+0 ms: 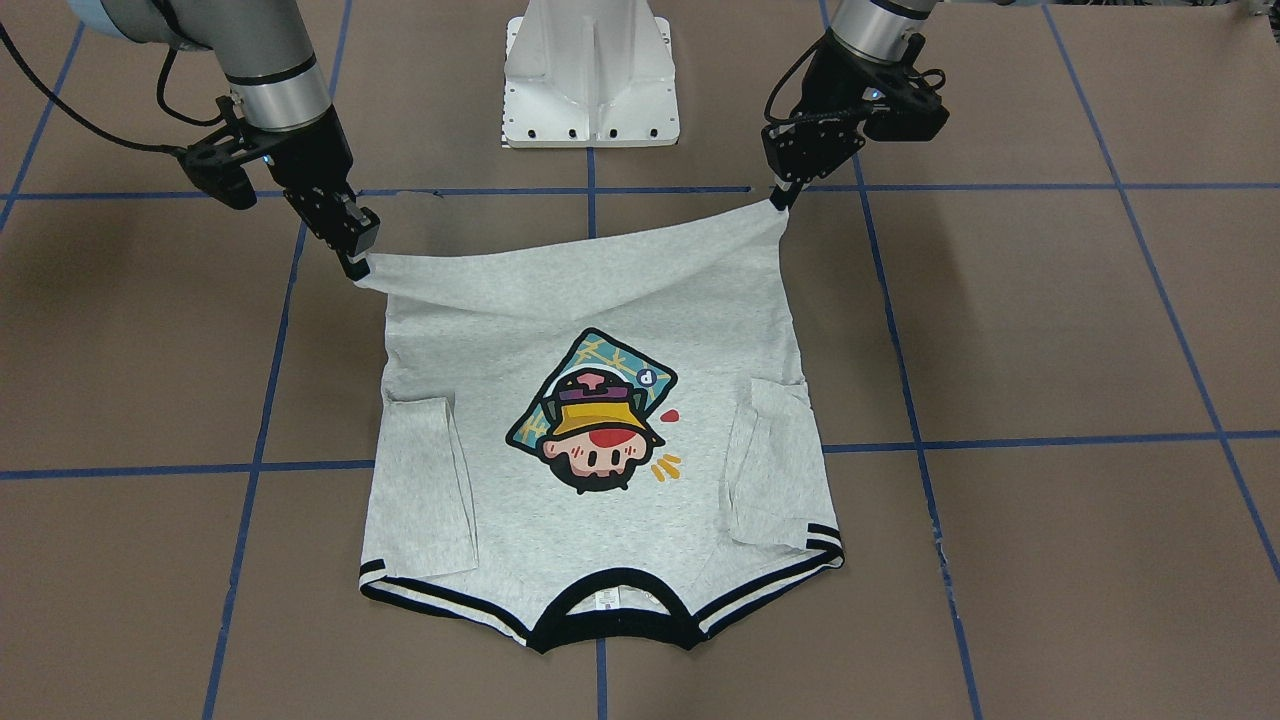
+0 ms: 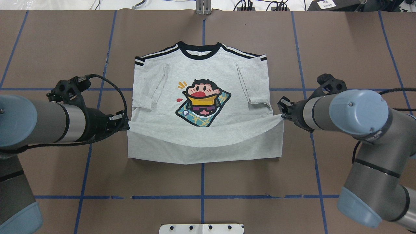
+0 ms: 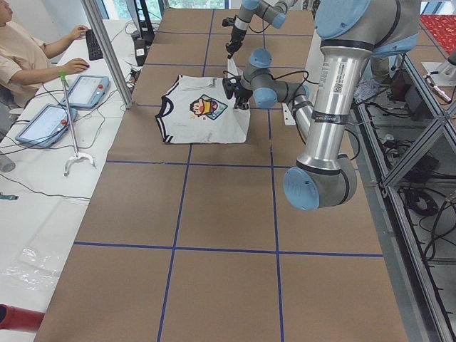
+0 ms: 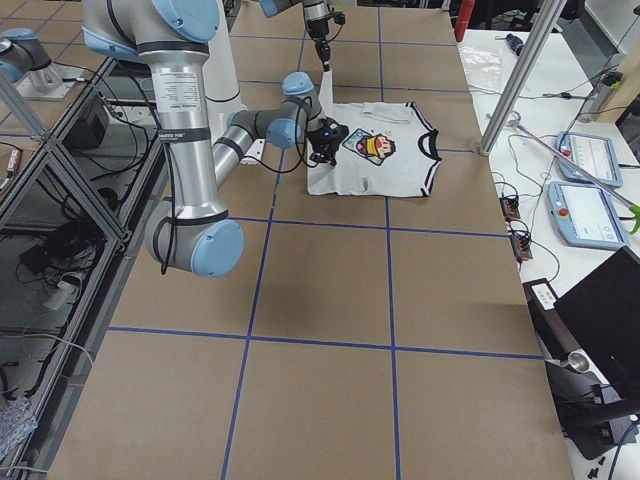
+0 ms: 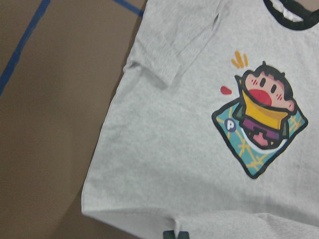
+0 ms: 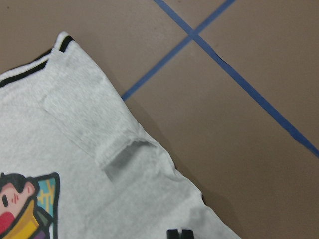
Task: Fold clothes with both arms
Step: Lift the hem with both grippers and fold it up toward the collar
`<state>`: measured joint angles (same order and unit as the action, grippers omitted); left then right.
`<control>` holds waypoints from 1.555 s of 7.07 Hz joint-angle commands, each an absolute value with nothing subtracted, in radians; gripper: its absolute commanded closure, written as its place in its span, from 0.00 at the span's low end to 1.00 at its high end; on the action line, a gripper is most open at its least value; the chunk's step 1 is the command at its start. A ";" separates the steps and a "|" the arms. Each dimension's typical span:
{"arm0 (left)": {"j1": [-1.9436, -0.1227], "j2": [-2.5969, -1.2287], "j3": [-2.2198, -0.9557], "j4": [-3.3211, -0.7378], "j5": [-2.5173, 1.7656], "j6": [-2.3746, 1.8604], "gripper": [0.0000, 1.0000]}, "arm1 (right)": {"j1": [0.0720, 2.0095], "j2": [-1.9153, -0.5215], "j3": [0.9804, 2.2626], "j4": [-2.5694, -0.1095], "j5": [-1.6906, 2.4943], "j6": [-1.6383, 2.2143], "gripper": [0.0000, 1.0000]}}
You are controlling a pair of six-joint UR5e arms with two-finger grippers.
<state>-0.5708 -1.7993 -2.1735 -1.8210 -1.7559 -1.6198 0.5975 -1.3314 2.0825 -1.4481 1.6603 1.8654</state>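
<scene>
The grey T-shirt (image 2: 201, 71) lies face up on the brown table, collar away from the robot, both sleeves folded in over the front. The cartoon print (image 1: 595, 420) shows in the middle. My left gripper (image 2: 127, 125) is shut on one bottom hem corner, and my right gripper (image 2: 282, 114) is shut on the other. Between them the hem is raised off the table and sags over the shirt's lower part. In the front-facing view the left gripper (image 1: 780, 200) holds its corner higher than the right gripper (image 1: 357, 265). Both wrist views look down on the shirt (image 5: 189, 149) (image 6: 75, 164).
The white pedestal base (image 1: 590, 80) stands at the robot's side of the table. Blue tape lines (image 2: 202, 182) cross the brown surface. A person (image 3: 21, 53) sits at a side desk with tablets (image 3: 46, 121) beyond the far table edge.
</scene>
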 commanded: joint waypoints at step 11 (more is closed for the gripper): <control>-0.796 -2.042 -1.574 -2.101 -1.717 -1.344 1.00 | 0.798 -0.891 1.360 -1.307 1.684 1.643 1.00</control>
<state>-0.7952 -2.0326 -1.6098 -2.0703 -1.7322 -1.3443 0.7991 -0.9117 1.4149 -1.3462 1.6843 1.6437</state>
